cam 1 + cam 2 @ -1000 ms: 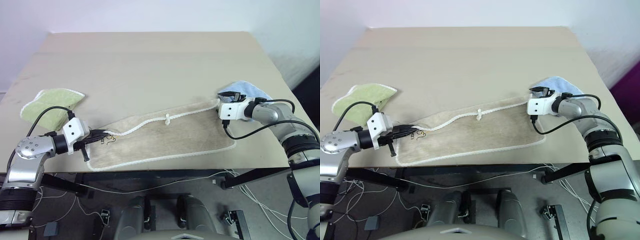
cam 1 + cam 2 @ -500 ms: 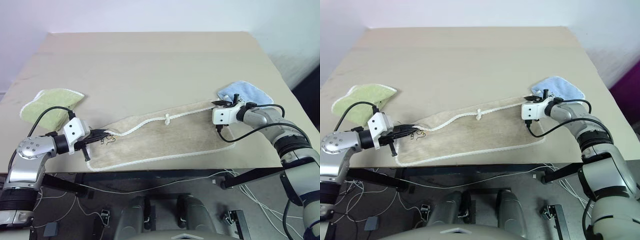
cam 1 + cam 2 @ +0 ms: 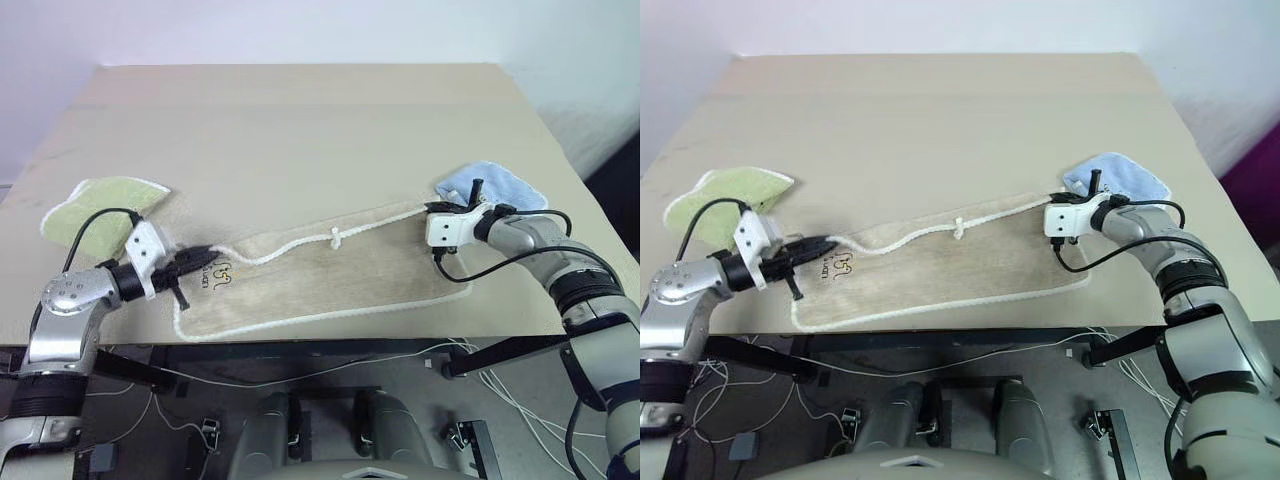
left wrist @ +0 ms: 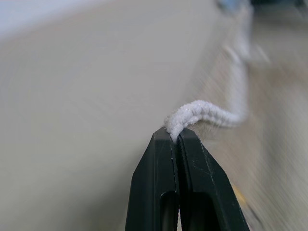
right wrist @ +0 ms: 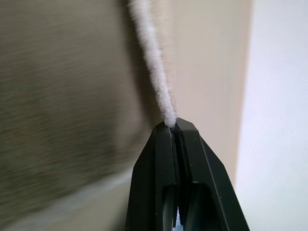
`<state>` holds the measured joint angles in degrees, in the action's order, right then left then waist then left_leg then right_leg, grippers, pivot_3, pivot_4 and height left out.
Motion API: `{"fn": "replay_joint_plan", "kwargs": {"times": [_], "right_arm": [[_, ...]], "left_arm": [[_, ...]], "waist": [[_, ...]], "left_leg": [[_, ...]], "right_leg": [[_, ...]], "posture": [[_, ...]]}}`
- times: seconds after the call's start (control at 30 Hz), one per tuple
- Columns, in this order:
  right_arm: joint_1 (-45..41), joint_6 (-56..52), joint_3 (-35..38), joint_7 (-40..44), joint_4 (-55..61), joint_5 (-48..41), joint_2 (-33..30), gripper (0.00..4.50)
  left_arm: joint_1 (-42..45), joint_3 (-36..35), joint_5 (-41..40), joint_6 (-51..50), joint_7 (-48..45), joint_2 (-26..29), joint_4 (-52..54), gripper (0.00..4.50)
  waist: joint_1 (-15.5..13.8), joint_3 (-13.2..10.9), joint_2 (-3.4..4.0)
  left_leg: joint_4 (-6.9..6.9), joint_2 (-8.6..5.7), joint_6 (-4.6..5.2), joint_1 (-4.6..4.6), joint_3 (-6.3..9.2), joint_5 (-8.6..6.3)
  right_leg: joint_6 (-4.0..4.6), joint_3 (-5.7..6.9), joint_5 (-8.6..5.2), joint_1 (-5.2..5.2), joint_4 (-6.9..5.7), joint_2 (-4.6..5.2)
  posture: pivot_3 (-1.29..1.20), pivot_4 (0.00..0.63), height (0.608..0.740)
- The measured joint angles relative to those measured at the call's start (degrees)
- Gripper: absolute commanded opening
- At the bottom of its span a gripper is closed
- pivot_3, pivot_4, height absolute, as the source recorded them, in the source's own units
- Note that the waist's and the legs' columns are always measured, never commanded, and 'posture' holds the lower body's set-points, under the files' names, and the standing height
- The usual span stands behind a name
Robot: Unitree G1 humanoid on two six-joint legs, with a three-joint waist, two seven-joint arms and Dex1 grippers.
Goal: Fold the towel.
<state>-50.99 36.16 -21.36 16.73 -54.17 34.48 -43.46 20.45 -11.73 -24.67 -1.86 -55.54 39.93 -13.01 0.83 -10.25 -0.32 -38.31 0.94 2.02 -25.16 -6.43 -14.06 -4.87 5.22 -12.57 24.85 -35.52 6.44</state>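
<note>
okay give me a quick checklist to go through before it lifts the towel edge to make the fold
1. Left gripper shut on the towel's white corded edging: ok.
2. Right gripper shut on the edging at the other far corner: ok.
3. Towel spread flat between the two grips, near edge on the table: ok.
4. Green towel apart from the beige one: ok.
5. Blue towel apart from the right corner: cannot tell, it lies right behind the gripper.
6. How much cloth sits inside each grip beyond the cord: cannot tell.
</note>
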Motion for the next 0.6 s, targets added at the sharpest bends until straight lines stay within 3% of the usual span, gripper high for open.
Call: {"fn": "replay_joint_plan", "kwargs": {"times": [0.13,0.4,0.5,0.6], "right_arm": [[-6.86,-0.94,2.32,0.17,-0.89,-2.31,-0.01,0.02],[-19.65,-2.64,3.3,-2.79,-8.52,-2.32,0.47,0.02],[-21.95,-1.75,5.46,-1.49,-8.31,-5.07,-0.29,0.02],[-20.01,-0.13,9.29,5.64,-3.29,-11.95,-2.8,0.02]], "left_arm": [[13.25,-3.65,-1.12,-1.45,6.24,-0.68,-8.03,0.0],[31.75,-2.43,5.69,6.47,11.23,-2.78,-30.98,0.0],[35.68,-2.76,5.88,7.87,10.97,-1.95,-33.54,0.0],[34.29,-4.6,4.29,7.23,8.23,0.91,-31.49,0.0]], "waist": [[0.27,0.0,0.0],[0.33,-0.02,-0.01],[0.39,-0.02,-0.01],[0.57,-0.01,-0.01]], "left_leg": [[0.02,-0.01,0.0,0.08,-0.02,0.01],[0.05,-0.02,0.01,0.11,-0.29,0.01],[0.1,-0.01,0.01,0.1,-0.31,0.01],[0.17,-0.01,0.01,0.11,-0.33,0.0]], "right_leg": [[-0.03,0.0,-0.02,-0.07,0.02,-0.02],[-0.06,0.0,-0.03,-0.13,0.11,-0.03],[-0.08,-0.01,-0.04,-0.12,0.11,-0.04],[-0.12,-0.03,-0.07,-0.14,0.16,-0.05]], "posture": [[0.0,0.15,0.74],[0.0,0.15,0.74],[0.0,0.15,0.74],[0.0,0.15,0.74]]}}
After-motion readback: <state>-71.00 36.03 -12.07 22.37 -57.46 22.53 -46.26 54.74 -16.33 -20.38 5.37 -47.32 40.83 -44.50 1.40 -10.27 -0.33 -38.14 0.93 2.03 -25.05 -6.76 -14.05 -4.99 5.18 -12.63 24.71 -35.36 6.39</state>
